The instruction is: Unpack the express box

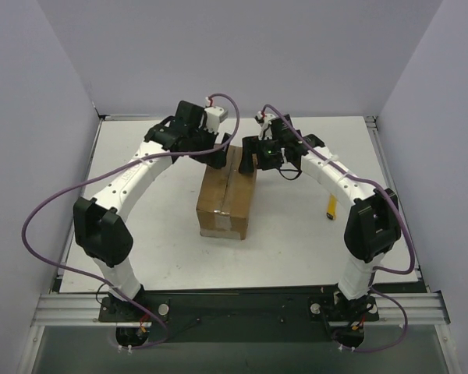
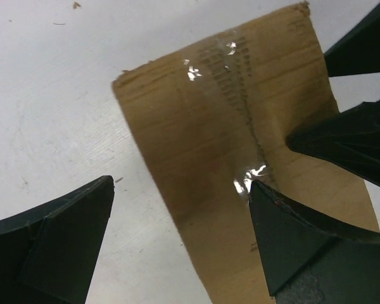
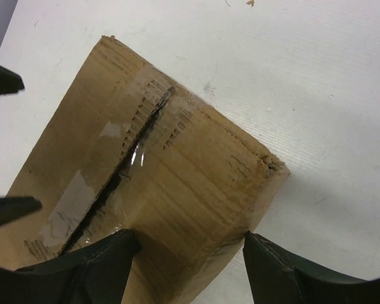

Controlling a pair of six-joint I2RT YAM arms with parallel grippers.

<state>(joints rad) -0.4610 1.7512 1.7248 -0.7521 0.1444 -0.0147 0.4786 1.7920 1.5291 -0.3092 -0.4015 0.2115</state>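
The express box (image 1: 227, 196) stood mid-table (image 1: 156, 226), flaps down, its taped seam (image 3: 134, 152) running away from the arm bases. Both grippers hung over its far end. The left gripper (image 2: 180, 183) was spread wide, one finger (image 2: 297, 247) above the seam, the other over bare table. The right gripper (image 3: 189, 235) was part open, gripping the box's right edge at that end

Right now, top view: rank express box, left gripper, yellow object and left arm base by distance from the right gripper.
1. express box: directly beneath the right gripper, at the box's far end.
2. left gripper: just to the left, over the same end.
3. yellow object: on the table, off to the right.
4. left arm base: near-left edge.
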